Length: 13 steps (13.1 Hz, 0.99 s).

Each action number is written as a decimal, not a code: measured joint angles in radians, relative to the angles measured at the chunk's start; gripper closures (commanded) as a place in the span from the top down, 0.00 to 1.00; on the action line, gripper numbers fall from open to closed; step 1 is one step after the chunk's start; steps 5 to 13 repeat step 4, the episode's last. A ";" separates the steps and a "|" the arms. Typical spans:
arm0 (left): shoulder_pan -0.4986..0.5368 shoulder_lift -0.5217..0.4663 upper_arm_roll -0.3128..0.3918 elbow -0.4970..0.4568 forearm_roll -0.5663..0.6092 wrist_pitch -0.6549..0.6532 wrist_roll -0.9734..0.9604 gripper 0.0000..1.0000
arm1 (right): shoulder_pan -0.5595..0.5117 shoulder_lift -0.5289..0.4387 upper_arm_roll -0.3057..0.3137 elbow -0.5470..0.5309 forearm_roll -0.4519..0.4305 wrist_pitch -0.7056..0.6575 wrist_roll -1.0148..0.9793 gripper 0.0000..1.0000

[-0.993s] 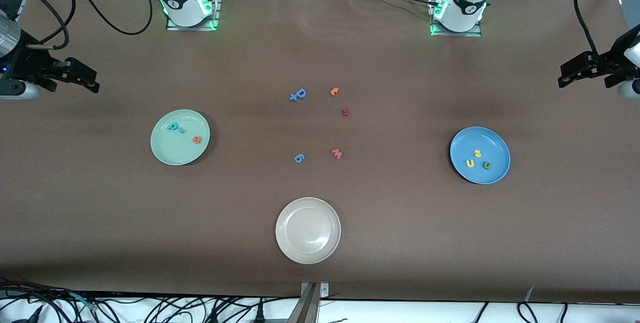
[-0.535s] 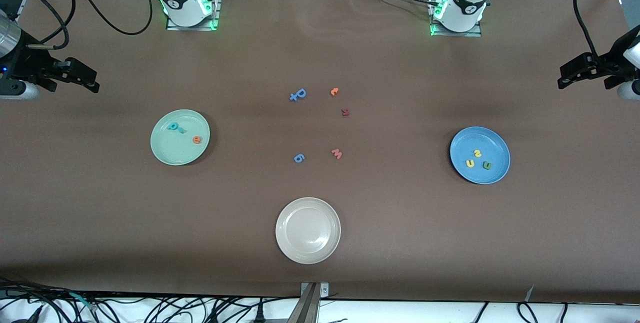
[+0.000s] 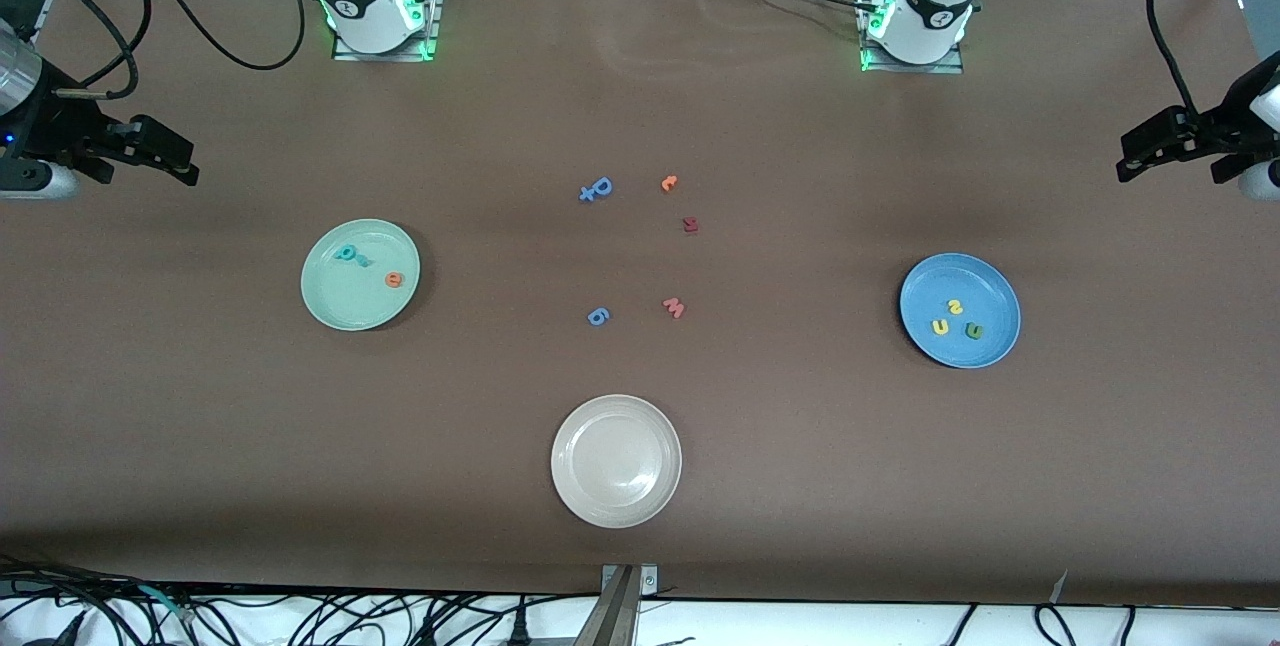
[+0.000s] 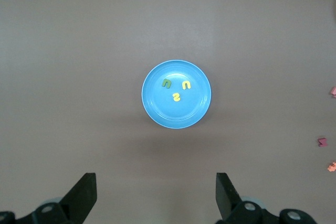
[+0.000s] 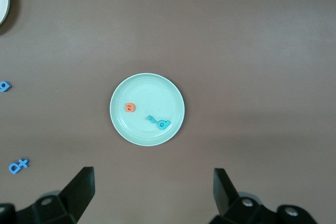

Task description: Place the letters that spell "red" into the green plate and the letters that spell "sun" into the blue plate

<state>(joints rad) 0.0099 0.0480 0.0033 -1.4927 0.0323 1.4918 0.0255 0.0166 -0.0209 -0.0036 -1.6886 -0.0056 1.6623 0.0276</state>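
In the front view, the orange e (image 3: pixel 394 279) and the two teal letters (image 3: pixel 351 253) are seen in the green plate (image 3: pixel 330 301), and the yellow s (image 3: pixel 955 306), yellow arch (image 3: pixel 940 327) and green arch (image 3: pixel 974 331) in the blue plate (image 3: pixel 990 351); both words look sorted. The spare letters (image 3: pixel 596 189) and the white plate (image 3: pixel 616 461) are left mid-counter. The right hand (image 3: pixel 180 166) and left hand (image 3: pixel 1130 161) are parked high at the counter's ends, waiting. In the left wrist view, the left hand (image 4: pixel 156 195) is shown released over the blue plate (image 4: pixel 157 114). In the right wrist view, the right hand (image 5: pixel 153 192) is likewise spread wide and empty above the green plate (image 5: pixel 152 85). Little risk is judged to remain; a needless descent could nudge a plate or scatter its light letters.
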 measured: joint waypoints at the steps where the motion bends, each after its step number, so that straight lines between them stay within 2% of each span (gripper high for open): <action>1: -0.002 0.002 -0.002 0.000 0.000 0.000 0.000 1.00 | 0.000 0.000 0.000 0.000 0.000 0.000 0.000 1.00; 13: -0.006 0.013 -0.003 0.001 0.000 0.000 -0.001 1.00 | 0.000 0.000 0.000 0.000 0.000 0.000 0.000 1.00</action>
